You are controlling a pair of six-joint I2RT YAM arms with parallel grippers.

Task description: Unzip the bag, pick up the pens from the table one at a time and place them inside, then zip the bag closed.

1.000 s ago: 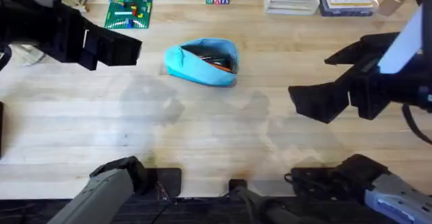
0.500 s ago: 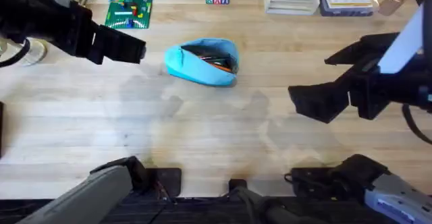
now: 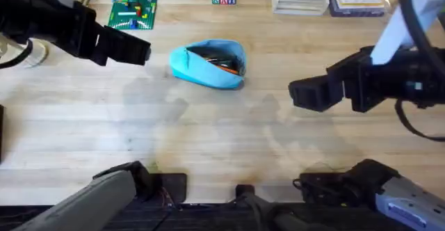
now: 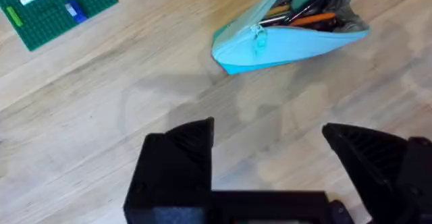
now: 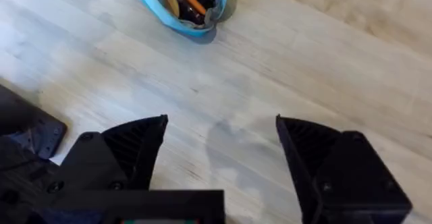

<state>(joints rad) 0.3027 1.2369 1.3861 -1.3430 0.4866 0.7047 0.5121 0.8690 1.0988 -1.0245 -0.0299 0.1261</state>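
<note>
I see my left gripper (image 3: 135, 50) left of the bag (image 3: 208, 64), fingers spread, gripping nothing. The bag lies unzipped on the table (image 3: 208, 133), pens (image 4: 307, 8) inside. Right of the bag, my right gripper (image 3: 306, 94) hangs with fingers apart, empty.

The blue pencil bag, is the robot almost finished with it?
Nearly. The blue pencil bag is unzipped and gaping, with pens and other writing things already inside, and no pens lie on the table. The left gripper and the right gripper are both open and hold nothing, off to either side of the bag. What is left: zipping it closed by the pull tab.
</note>
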